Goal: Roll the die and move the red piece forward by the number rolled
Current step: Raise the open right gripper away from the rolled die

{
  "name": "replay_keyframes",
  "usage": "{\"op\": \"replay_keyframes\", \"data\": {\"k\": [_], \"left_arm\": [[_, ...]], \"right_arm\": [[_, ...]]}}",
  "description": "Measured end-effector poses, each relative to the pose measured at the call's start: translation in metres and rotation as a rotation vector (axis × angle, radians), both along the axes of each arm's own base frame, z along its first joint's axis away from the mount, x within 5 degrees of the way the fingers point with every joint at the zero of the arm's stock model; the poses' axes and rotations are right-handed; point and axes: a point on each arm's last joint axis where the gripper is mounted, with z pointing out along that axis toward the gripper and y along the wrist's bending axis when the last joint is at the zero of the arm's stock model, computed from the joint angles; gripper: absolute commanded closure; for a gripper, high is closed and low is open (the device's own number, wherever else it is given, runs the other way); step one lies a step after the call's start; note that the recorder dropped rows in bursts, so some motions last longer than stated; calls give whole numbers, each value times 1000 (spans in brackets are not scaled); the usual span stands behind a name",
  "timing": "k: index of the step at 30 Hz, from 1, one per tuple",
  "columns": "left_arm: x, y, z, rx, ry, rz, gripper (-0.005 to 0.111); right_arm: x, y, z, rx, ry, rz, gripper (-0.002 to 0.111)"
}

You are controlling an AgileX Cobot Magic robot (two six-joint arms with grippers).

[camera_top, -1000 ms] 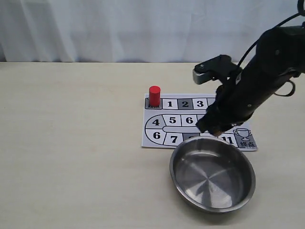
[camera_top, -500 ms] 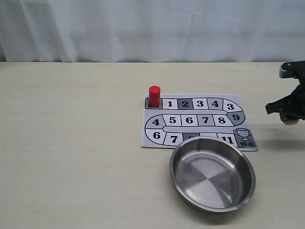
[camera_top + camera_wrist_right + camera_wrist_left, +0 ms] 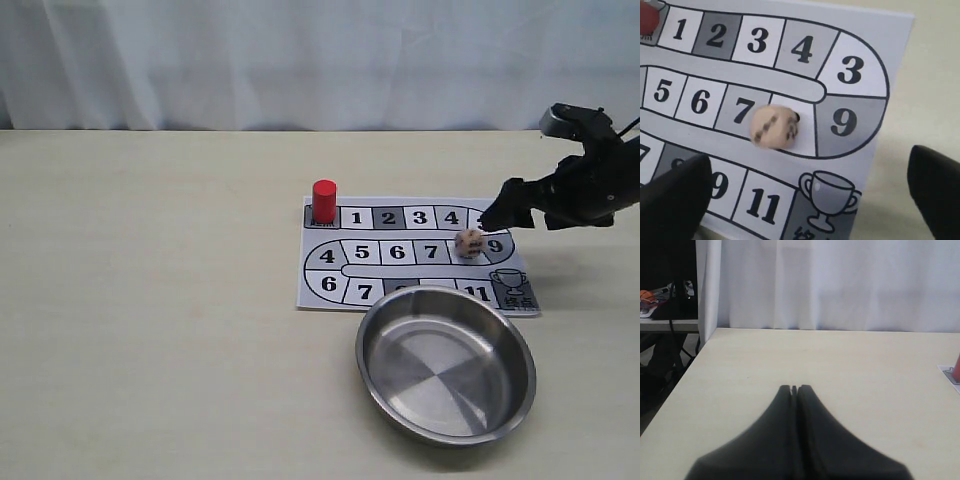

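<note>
The die (image 3: pixel 469 243) is a pale cube with dark pips, blurred, over the board's square 8 (image 3: pixel 774 126); whether it rests there I cannot tell. The red piece (image 3: pixel 324 201) stands upright on the start square at the paper board's (image 3: pixel 312 296) far-left corner; in the right wrist view only its edge (image 3: pixel 647 17) shows. My right gripper (image 3: pixel 515 218) hovers over the board's right end, just right of the die, open and empty, its dark fingers (image 3: pixel 675 197) wide apart. My left gripper (image 3: pixel 794 388) is shut and empty over bare table, out of the exterior view.
A steel bowl (image 3: pixel 364 352) stands empty at the board's near edge, covering part of the bottom row. The board's trophy square (image 3: pixel 829 195) lies between my right fingers. A white curtain (image 3: pixel 300 60) hangs behind the table.
The right arm swung from above the bowl out to the right, then came back toward the board's right end and opened. The die, held in my right gripper before, now shows over square 8.
</note>
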Motion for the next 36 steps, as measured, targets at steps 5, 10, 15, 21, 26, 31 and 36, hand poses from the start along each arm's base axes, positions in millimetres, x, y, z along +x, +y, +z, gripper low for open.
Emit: {"op": "replay_keyframes", "data": {"k": [5,10,15,21,26,31,36], "left_arm": [[0,0,0,0,0,0,107],[0,0,0,0,0,0,107],[0,0,0,0,0,0,107],[0,0,0,0,0,0,107],[0,0,0,0,0,0,107],[0,0,0,0,0,0,107],[0,0,0,0,0,0,107]], "right_arm": [[0,-6,-3,-77,0,7,1],[2,-15,-4,-164,-8,-44,1],[1,-19,-5,-207,3,-71,1],[1,-20,-5,-214,8,-80,9],[1,-20,-5,-201,16,-107,36],[-1,-19,-6,-184,46,-111,80],[-6,-16,-8,-161,105,-86,104]]}}
